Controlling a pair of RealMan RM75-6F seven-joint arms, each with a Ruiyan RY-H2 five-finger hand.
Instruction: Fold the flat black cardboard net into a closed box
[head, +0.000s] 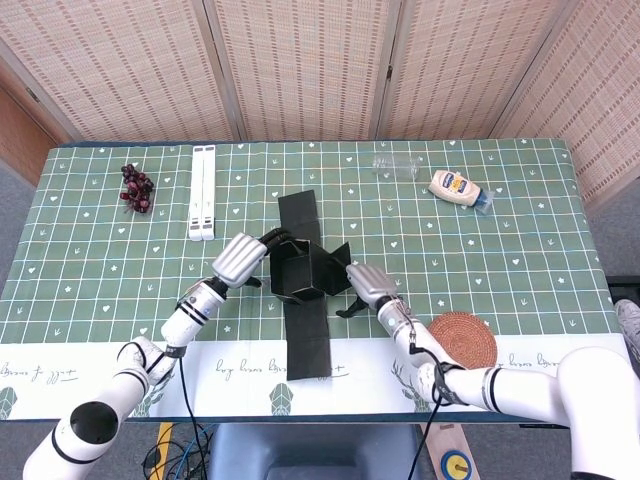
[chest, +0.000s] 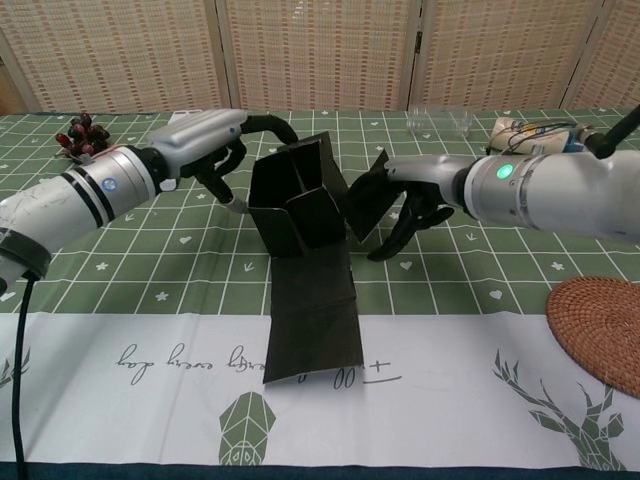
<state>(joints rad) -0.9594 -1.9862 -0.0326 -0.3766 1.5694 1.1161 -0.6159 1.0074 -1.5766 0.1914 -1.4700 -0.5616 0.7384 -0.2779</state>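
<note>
A green, white-gridded table (head: 90, 270) fills the head view, backed by woven screens (head: 300, 70) at 12 o'clock. At its centre the black net (head: 305, 290) is seen partly folded: side panels are raised into an open box shape, one long strip is left flat toward 6 o'clock and a shorter strip lies flat toward 12 o'clock.

The net's raised 9 o'clock wall is met by the left hand (head: 240, 258), with one dark finger reaching behind the box's back edge and another resting against the wall's outside; whether the wall is pinched or only pressed cannot be told. The 3 o'clock flap is held up by the right hand (head: 368, 282), with the thumb set over its upper edge and the fingers curled behind it, so that the flap is tilted in against the box.

At 5 o'clock from the net, near the table's front edge, a round woven coaster (head: 464, 338) is laid. Toward 10 o'clock, two white bars (head: 203, 192) are set side by side, and a bunch of dark grapes (head: 136, 188) is placed further out at 10 o'clock. At 1 o'clock a clear bottle (head: 398, 165) is lying on its side, with a mayonnaise bottle (head: 456, 187) just beyond it toward 2 o'clock.
</note>
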